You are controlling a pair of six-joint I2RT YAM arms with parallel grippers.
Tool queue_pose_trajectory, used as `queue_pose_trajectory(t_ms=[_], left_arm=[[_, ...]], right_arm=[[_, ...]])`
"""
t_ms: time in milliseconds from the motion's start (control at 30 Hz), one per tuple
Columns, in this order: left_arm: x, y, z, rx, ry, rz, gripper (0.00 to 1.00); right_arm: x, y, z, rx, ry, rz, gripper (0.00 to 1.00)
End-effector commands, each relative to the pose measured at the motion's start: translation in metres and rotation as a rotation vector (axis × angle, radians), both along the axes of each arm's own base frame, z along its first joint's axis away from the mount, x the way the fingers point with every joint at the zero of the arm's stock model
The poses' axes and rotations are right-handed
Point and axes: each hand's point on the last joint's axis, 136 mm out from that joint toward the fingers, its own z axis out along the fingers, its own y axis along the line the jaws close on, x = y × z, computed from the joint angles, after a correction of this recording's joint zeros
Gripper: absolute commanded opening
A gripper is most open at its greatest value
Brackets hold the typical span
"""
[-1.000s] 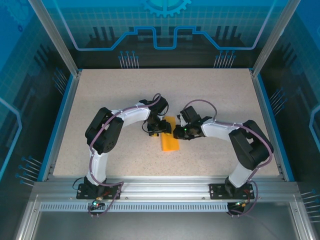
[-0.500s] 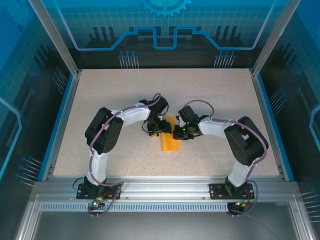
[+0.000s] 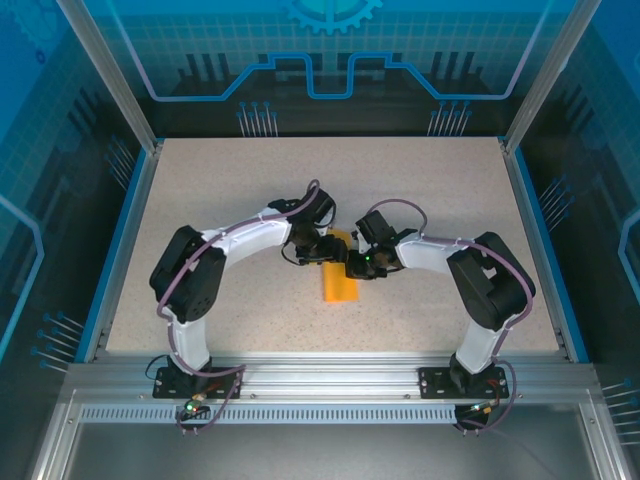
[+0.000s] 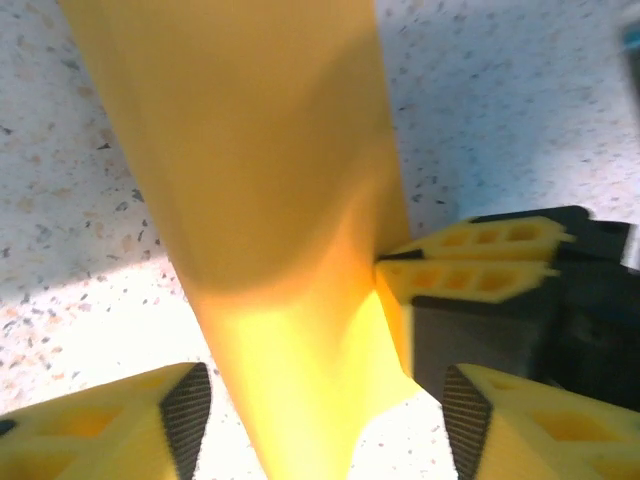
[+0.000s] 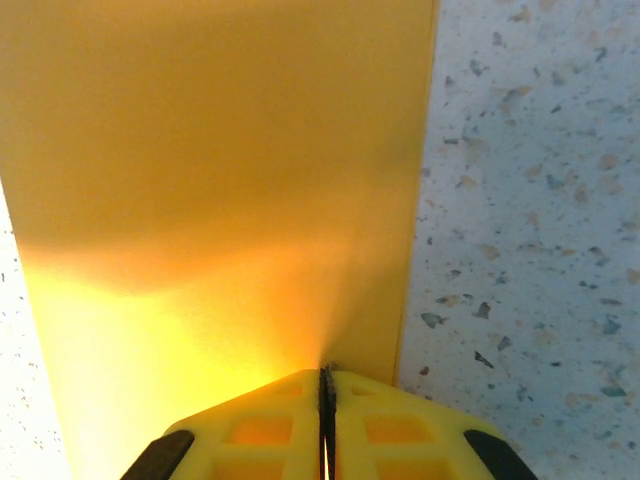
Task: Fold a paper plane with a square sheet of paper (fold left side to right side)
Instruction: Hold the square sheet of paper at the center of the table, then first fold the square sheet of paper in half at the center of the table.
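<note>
Mid-table (image 3: pixel 250 190), speckled beige top: one orange paper (image 3: pixel 340 288), folded to a narrow strip, long axis running 12 to 6 o'clock, near end lying flat. Left gripper (image 4: pixel 322 410) at the strip's 11 o'clock edge, jaws held wide, one finger (image 4: pixel 120 425) on either side of the paper, nothing gripped. Right gripper (image 5: pixel 324 400) at the strip's 1 o'clock edge, jaws pressed together on that edge. From above, both wrists cover the strip's middle. Surround: blue panel walls (image 3: pixel 60 250); aluminium rail (image 3: pixel 320 375) at 6 o'clock.
</note>
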Motion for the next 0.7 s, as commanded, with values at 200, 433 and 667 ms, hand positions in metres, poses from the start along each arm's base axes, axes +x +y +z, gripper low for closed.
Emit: queue_pose_trajectory(t_ms=[200,433,667], left_arm=[[-0.016,-0.025,-0.004,-0.149,0.050,-0.081,0.33],[-0.016,-0.018,-0.033,-0.093,0.078,-0.078,0.21],[-0.017,-0.004,-0.057,-0.038,0.096,-0.057,0.14]], right_arm=[[-0.026,-0.015,-0.028,-0.098,0.115,-0.001,0.10],[-0.027,-0.017,-0.028,-0.111,0.119,0.000,0.10],[-0.029,-0.020,-0.030,-0.126,0.128,0.003,0.10]])
